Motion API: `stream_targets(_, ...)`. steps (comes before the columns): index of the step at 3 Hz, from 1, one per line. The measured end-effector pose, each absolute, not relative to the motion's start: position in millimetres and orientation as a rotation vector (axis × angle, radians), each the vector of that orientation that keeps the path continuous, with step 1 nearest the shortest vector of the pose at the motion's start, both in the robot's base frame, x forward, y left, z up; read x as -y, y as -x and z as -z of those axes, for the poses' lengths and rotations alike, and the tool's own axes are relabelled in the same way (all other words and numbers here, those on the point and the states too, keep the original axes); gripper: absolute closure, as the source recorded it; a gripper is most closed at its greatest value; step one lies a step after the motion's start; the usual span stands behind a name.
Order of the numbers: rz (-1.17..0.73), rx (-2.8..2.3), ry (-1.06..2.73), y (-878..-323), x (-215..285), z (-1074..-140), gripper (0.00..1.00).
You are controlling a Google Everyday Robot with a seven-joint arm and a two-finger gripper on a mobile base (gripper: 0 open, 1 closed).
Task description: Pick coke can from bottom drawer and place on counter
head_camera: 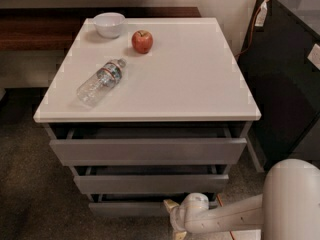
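the gripper [173, 219] sits low, jaws spread, with the bottom drawer [127, 208] just left of them and the coke can hidden.

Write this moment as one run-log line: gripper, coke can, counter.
gripper: low, before bottom drawer front | coke can: not in view | counter: bowl, apple, water bottle lying on its side

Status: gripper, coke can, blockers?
Gripper low at the bottom drawer front. Coke can not in view. Water bottle, apple, bowl on counter, left and rear.
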State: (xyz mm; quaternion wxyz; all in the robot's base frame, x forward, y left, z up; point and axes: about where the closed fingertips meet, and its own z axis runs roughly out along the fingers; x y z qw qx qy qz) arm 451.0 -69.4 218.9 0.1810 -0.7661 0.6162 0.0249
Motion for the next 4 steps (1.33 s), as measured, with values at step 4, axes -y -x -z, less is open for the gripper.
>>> stream_targets(4,-0.017,-1.846,2.075,-491.0,104.8,-174.6,0.0)
